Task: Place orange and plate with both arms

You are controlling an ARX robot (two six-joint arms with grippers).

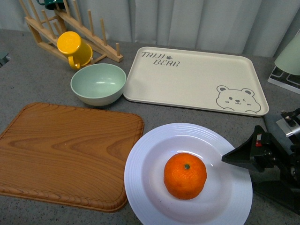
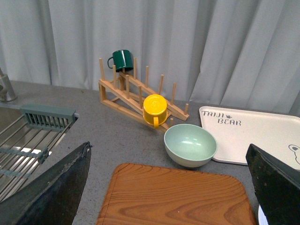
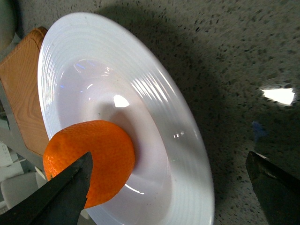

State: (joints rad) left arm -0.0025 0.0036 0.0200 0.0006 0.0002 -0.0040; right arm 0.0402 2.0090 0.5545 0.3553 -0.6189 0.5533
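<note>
While the orange [image 1: 185,175] sits loose in the plate [image 1: 140,173] on the worktop [image 1: 28,84], right fingers [image 3: 61,192] hover at its rim, spread wide, empty. Left fingers [image 2: 56,187] are likewise wide, empty. Risk: a tilted lift would likely roll the orange out; the glossy rim may slip.

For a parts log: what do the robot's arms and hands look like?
The left hand shows two broad, matte black wedge-shaped fingers with a rough surface; the right hand looks the same. The front view shows the right arm black and angular, with a small red mark near the hand and grey metal behind.
</note>
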